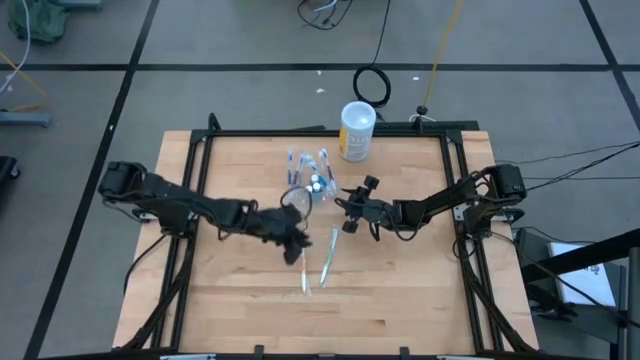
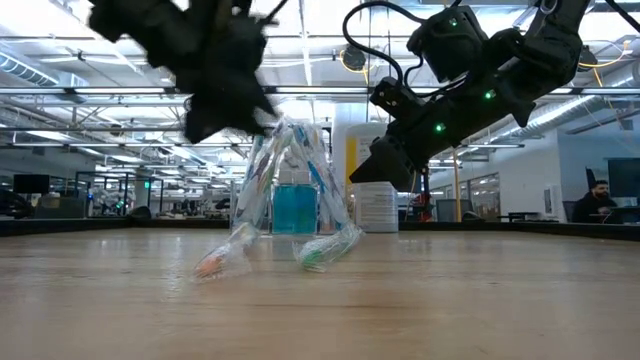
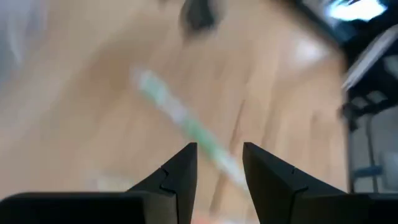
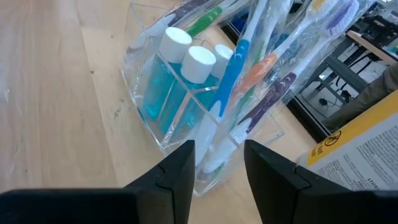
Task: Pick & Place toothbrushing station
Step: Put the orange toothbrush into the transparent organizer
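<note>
The step in hand looks like gathering loose toothbrushes into the clear holder (image 1: 312, 186), which stands just above the centre of the high view, already holding toothbrushes and teal bottles (image 4: 166, 94). The left gripper (image 1: 292, 245) hovers at centre over a wrapped toothbrush (image 1: 329, 255) lying on the worktop (image 1: 400, 300); its fingers (image 3: 180, 171) are apart and empty, well above the brush. The next move probably calls for lowering and closing on the slim handle. The right gripper (image 1: 350, 208), fingers apart and empty, waits just right of the holder, crowding that side. A white canister (image 1: 357, 130) stands near the top edge; the lower half offers open room.
</note>
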Controlling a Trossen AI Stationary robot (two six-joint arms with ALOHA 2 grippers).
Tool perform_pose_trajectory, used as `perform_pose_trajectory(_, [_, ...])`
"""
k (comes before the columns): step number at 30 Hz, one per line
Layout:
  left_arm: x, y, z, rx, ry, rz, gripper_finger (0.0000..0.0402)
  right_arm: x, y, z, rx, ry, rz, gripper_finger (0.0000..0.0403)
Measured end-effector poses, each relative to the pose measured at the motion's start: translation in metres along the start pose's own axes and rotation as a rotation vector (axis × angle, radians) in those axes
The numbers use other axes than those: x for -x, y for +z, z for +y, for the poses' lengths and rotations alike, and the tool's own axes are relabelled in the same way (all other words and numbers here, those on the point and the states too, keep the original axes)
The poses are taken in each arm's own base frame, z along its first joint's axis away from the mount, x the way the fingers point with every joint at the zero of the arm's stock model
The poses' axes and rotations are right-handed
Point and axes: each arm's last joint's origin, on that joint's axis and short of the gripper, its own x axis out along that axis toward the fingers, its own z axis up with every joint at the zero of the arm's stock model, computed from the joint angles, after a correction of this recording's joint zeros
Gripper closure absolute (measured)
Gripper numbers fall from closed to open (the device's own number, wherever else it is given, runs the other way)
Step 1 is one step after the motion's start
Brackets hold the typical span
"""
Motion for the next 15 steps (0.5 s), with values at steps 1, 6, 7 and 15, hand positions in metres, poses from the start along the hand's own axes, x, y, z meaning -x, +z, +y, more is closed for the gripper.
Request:
perform_pose_trajectory(1, [-0.001, -0.007, 0.0, 0.036, 0.045, 0.034, 0.027, 0.0, 0.0, 0.0, -0.009, 0.0, 0.0, 0.0273])
perform_pose_trajectory(6, [-0.004, -0.029, 0.01, 0.264, 0.32, 0.022, 0.027, 0.0, 0.0, 0.0, -0.04, 0.001, 0.004, 0.0273])
perform_pose_trajectory(7, [-0.005, -0.031, 0.012, 0.29, 0.345, 0.033, 0.027, 0.0, -0.001, 0.0, -0.045, 0.001, 0.007, 0.0273])
perform_pose_trajectory(15, [-0.037, -0.045, 0.016, 0.348, 0.305, 0.102, 0.027, 0.0, -0.002, 0.0, -0.05, 0.002, 0.015, 0.0273])
